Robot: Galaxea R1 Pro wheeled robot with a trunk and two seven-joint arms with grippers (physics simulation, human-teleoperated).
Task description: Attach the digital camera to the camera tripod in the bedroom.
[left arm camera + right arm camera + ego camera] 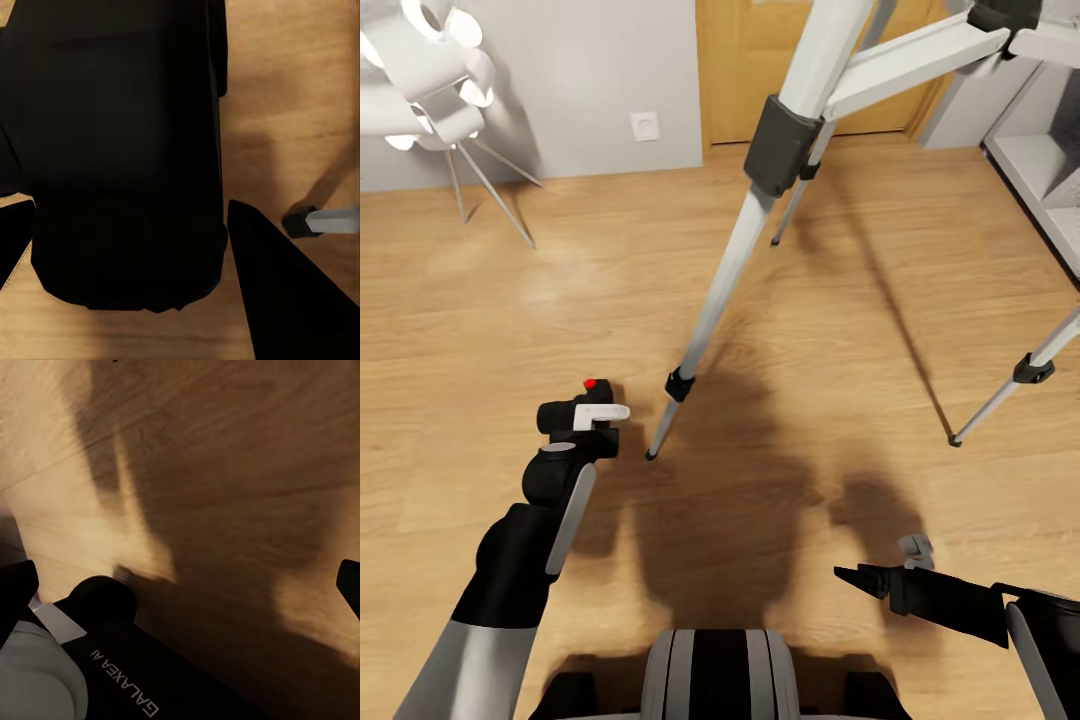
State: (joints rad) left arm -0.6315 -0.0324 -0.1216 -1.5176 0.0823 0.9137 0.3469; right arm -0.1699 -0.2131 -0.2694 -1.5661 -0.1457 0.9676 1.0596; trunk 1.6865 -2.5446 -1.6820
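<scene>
White lamp [435, 75] far left, wall socket [645, 126], wood door [800, 60] behind.

The left arm, grey at the upper part and black toward the wrist, reaches forward and slightly up from the lower left of the head view. Its black two-finger left gripper [582, 415] is closed around the small black boxy digital camera with a round red button on top [592, 398]; in the left wrist view the dark fingers [281, 296] press on both sides of the camera body [127, 150]. The right arm stays low at the lower right, its forearm almost level and pointing inward. The black pointed right gripper [865, 580] holds nothing, and its fingers stand wide apart in the right wrist view. The robot's rounded grey and black trunk [718, 672] shows between both arms
</scene>
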